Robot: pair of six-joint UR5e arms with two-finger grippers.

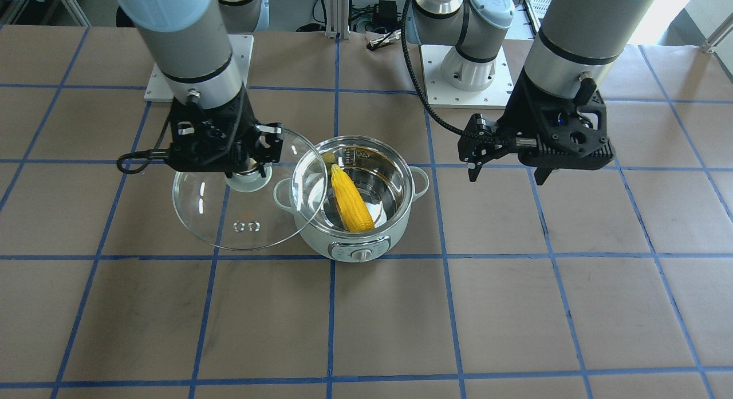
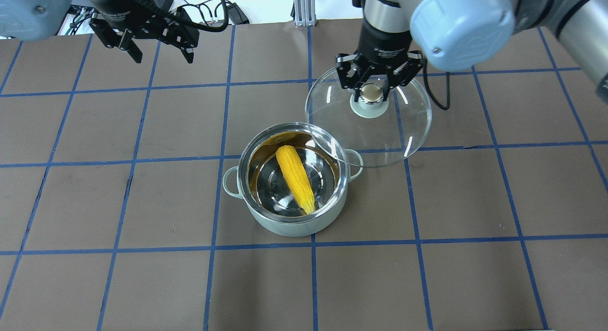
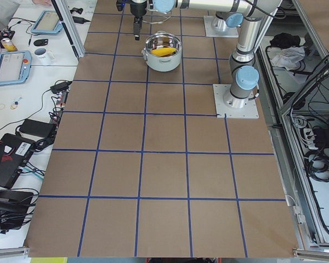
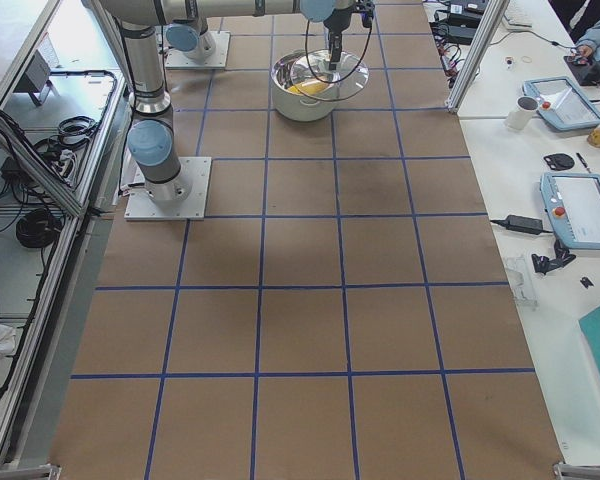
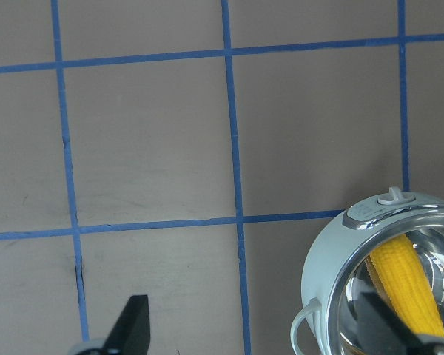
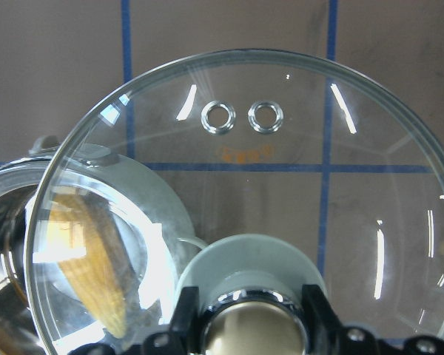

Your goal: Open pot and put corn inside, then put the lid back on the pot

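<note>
The mint-green pot stands open near the table's middle, with the yellow corn lying slanted inside it. They also show in the front view, the pot and the corn. My right gripper is shut on the knob of the glass lid and holds it above the table beside the pot. The lid's near edge overlaps the pot's rim. In the right wrist view the lid fills the frame. My left gripper is open and empty, off to the pot's other side; it also shows in the front view.
The brown table carries a blue tape grid. The arm bases stand at the robot's edge. Side benches with tablets and cables lie beyond the table's ends.
</note>
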